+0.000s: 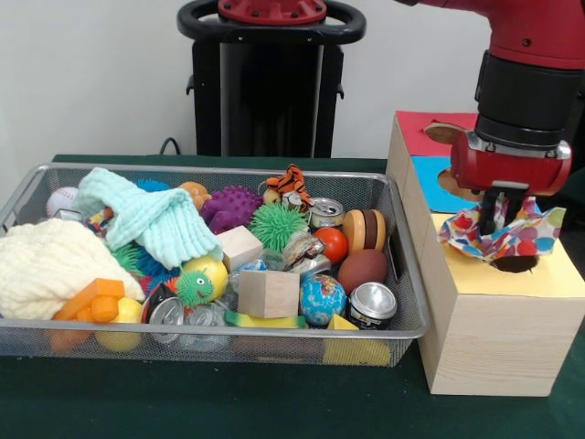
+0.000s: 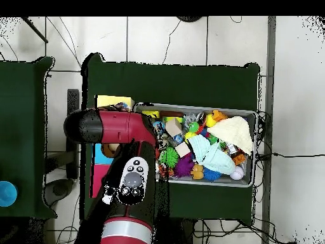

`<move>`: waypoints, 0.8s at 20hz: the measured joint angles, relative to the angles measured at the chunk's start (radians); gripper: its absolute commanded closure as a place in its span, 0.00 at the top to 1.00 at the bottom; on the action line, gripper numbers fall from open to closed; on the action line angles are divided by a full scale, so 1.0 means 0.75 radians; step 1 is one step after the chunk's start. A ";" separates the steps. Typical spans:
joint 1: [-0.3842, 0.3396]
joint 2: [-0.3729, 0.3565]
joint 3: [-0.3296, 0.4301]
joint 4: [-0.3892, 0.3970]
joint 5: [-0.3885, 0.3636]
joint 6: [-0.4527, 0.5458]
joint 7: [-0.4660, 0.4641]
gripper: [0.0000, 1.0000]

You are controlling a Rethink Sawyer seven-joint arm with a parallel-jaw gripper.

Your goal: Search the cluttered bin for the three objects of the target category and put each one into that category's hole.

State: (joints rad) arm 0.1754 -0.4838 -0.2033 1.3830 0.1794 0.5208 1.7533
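My gripper [image 1: 494,218] hangs over the right-hand wooden box [image 1: 494,338], shut on a white cloth with multicoloured dots [image 1: 512,234]. The cloth is bunched on the yellow surround [image 1: 548,279], right above the round hole [image 1: 517,264], and partly covers it. The grey wire-mesh bin [image 1: 402,283] lies to the left, full of toys. No other dotted cloth shows plainly in it. In the overhead view the red arm [image 2: 124,130] hides the gripper and the cloth; only a corner of the yellow surround [image 2: 114,101], strips of the blue and red ones and the bin [image 2: 249,115] show.
The bin holds a mint-green knitted cloth [image 1: 151,219], a cream knitted cloth [image 1: 50,265], wooden blocks [image 1: 268,293], cans [image 1: 372,304], balls and spiky toys. Behind the yellow surround lie a blue one [image 1: 430,183] and a red one [image 1: 425,128]. The black pedestal [image 1: 270,87] stands behind.
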 measured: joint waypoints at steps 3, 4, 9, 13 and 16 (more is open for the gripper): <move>0.000 0.000 0.000 0.000 0.000 0.000 0.000 0.00; 0.000 0.000 0.000 0.000 0.000 0.000 0.000 0.00; 0.007 0.000 0.000 0.000 0.000 0.000 0.000 0.00; 0.020 -0.001 0.000 0.000 0.000 0.000 0.000 1.00; 0.028 -0.002 0.000 0.000 0.000 0.000 0.000 1.00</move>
State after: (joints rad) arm 0.1967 -0.4851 -0.2030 1.3830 0.1794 0.5206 1.7533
